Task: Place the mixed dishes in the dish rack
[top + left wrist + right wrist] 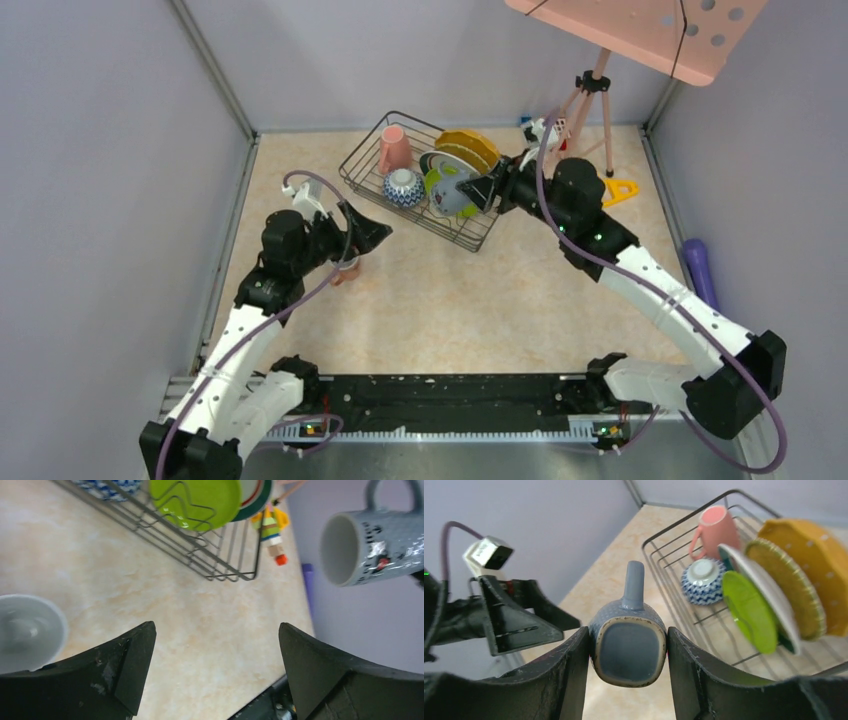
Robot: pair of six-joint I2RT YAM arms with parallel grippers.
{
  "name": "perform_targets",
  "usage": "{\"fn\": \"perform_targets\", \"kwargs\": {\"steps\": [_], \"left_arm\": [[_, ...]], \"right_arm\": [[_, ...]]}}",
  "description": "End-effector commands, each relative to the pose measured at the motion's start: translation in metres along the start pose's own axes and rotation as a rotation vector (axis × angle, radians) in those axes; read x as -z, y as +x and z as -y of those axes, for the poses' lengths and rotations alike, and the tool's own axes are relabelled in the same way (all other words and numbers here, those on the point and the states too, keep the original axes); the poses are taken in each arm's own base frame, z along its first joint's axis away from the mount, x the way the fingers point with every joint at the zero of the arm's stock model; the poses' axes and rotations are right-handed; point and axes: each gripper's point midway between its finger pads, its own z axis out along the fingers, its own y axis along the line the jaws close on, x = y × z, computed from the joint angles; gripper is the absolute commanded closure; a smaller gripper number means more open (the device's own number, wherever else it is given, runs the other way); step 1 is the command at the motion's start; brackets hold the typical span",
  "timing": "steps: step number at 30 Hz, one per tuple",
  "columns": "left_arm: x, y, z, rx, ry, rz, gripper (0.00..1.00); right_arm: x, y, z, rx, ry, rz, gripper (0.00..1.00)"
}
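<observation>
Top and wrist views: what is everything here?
table: 1, beige
rack: 1, dark wire, far middle
plates: 4, yellow, olive, white, lime, upright in rack
bowl: 1, blue-white, in rack
pink mug: 1, in rack
blue mug: 1, in right end effector
cup: 1, pale, by left end effector
toys: several, colourful, right of rack
tripod: 1, pink, far right
purple thing: 1, right edge
end effectors: 2, black; left open, right shut on blue mug

rack (365,185) dark wire. pink mug (716,527). bowl (701,580) blue-white patterned. lime plate (749,612). white plate (756,572) green-rimmed. olive plate (789,585). yellow plate (819,560) pale-dotted. blue mug (628,645) greyish, brown-flecked rim. table (450,300) beige marbled.
</observation>
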Motion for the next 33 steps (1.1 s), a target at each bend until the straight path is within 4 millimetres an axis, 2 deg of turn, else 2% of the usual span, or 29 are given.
{"fn": "perform_targets", "kwargs": {"steps": [1, 5, 10, 20, 25, 33], "left_arm": [[0.022, -0.017, -0.040, -0.096, -0.263, 0.088, 0.02], [0.031, -0.018, -0.053, -0.108, -0.357, 0.083, 0.02], [0.043, -0.020, -0.077, -0.109, -0.512, 0.091, 0.03], [0.066, -0.022, -0.101, -0.183, -0.655, 0.113, 0.03], [0.072, -0.020, -0.116, -0.169, -0.744, 0.098, 0.04], [0.069, -0.021, -0.111, -0.191, -0.719, 0.082, 0.08]], "right_arm": [[-0.009, -0.025, 0.020, 0.351, 0.088, -0.041, 1.00], [-0.026, -0.008, 0.041, 0.590, 0.072, -0.141, 1.00], [-0.042, 0.011, 0.068, 0.749, 0.075, -0.207, 1.00], [-0.066, 0.037, 0.107, 0.824, 0.110, -0.304, 1.00], [-0.069, 0.054, 0.124, 0.829, 0.132, -0.365, 1.00], [-0.067, 0.071, 0.146, 0.870, 0.162, -0.406, 1.00]]}}
